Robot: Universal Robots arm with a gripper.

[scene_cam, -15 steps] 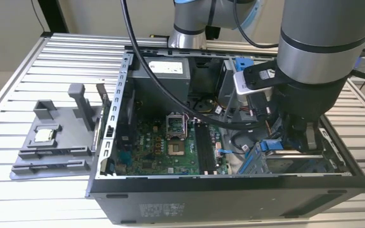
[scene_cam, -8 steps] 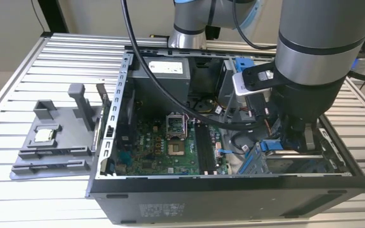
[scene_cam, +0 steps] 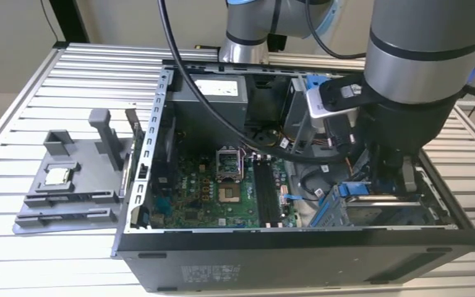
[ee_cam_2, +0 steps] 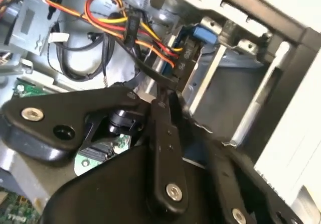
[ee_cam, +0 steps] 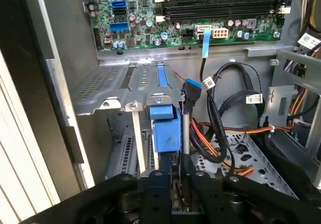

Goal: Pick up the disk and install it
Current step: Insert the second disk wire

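A ribbed metal desk (scene_cam: pixel 47 260) carries an open computer case (scene_cam: pixel 303 247) lying on its side, with a grey plastic fixture (scene_cam: pixel 68 185) beside it on the exterior view's left. The tool (ee_cam: pixel 170 184) is lowered into the case's near right corner, at the metal drive cage (ee_cam: pixel 115 88); whether its fingers are spread or pressed together cannot be told, since the black linkage hides the tips in both wrist views. Directly ahead of it, the disk (ee_cam: pixel 164 126) shows as a blue carrier piece standing edge-up in the cage slot, touching the cage's rails. Just beside it run black cables (ee_cam: pixel 220 113) and orange and yellow power wires (ee_cam_2: pixel 110 13). Farther in lies the green motherboard (scene_cam: pixel 221 185). A small silver processor chip (scene_cam: pixel 57 176) rests on the fixture, well apart from the tool.
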